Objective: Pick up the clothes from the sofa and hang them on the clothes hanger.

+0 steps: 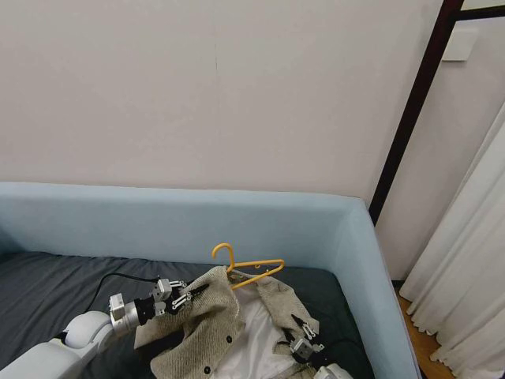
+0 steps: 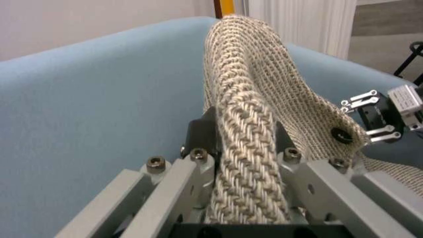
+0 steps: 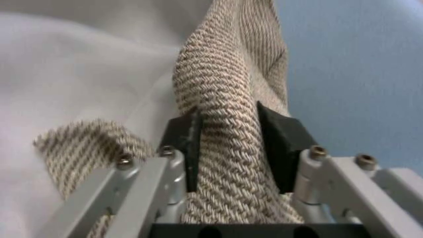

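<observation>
Jacket (image 1: 213, 320), beige tweed with white lining (image 1: 254, 335), held up over the sofa (image 1: 197, 225) seat, front open; yellow hanger (image 1: 254, 270) sticks out at its collar, hook up; left gripper (image 1: 188, 298) clamped tight on one front edge; right gripper (image 1: 303, 336) closing on the other, fabric filling the gap; pale blue sofa back and arm wall in the dark seat cushion (image 1: 47, 284) below.

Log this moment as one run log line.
left gripper: shut on jacket | right gripper: closing on jacket | hanger: yellow, at jacket collar | place: sofa
</observation>
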Controlling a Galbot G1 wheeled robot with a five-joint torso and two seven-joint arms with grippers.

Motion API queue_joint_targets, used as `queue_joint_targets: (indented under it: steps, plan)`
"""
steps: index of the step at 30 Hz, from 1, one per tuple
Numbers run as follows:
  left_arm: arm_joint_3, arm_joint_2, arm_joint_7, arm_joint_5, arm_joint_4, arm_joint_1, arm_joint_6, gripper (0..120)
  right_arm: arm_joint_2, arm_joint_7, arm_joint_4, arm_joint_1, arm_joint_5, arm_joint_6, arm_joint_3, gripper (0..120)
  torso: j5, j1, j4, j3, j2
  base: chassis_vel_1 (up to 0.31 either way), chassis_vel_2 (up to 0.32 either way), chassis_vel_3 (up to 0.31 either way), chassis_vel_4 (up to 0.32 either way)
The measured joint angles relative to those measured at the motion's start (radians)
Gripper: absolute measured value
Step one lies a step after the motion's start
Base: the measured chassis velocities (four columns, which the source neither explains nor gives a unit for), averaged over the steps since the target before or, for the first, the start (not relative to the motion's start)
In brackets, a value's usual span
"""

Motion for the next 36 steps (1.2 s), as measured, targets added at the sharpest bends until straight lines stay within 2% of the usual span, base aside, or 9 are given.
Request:
queue_joint_targets:
  steps: [3,4,5,8,19,30,36]
  plan:
    - [-0.006,0.004,0.002,0.002,0.001,0.009,-0.006,11,-0.011,-0.015,0.028,-0.002,0.026,0.017,0.004,17,-0.0002,0.0,0.0,0.0,0.0,0.0,0.0,0.0,0.0]
    - [-0.006,0.004,0.002,0.002,0.001,0.009,-0.006,11,-0.011,-0.015,0.028,-0.002,0.026,0.017,0.004,17,-0.0002,0.0,0.0,0.0,0.0,0.0,0.0,0.0,0.0]
    - [-0.01,0.008,0.003,0.002,-0.001,0.014,-0.009,11,-0.014,-0.02,0.034,-0.001,0.041,0.019,0.006,12,-0.0003,0.0,0.0,0.0,0.0,0.0,0.0,0.0,0.0]
    - [-0.024,0.029,0.01,0.001,-0.004,0.029,-0.031,11,-0.022,-0.049,0.053,0.007,0.132,0.02,0.007,1,0.0001,0.0,0.0,0.0,0.0,0.0,0.0,0.0,0.0]
    - [-0.077,0.061,0.037,-0.007,-0.05,0.074,-0.126,11,-0.032,-0.083,0.041,0.083,0.393,-0.014,0.022,0,-0.0001,0.0,0.0,0.0,0.0,0.0,0.0,0.0,0.0]
    - [-0.144,0.097,0.169,0.097,-0.036,0.097,-0.17,11,-0.049,-0.084,0.063,0.113,0.485,-0.036,0.05,0,0.0001,0.0,0.0002,0.0,0.0,0.0,0.0,0.0,0.0]
    - [-0.146,0.094,0.206,0.158,-0.034,0.084,-0.181,11,-0.078,-0.079,0.146,0.117,0.524,-0.053,0.068,0,0.0,0.0,0.0,0.0,0.0,0.0,0.0,0.0,0.0]
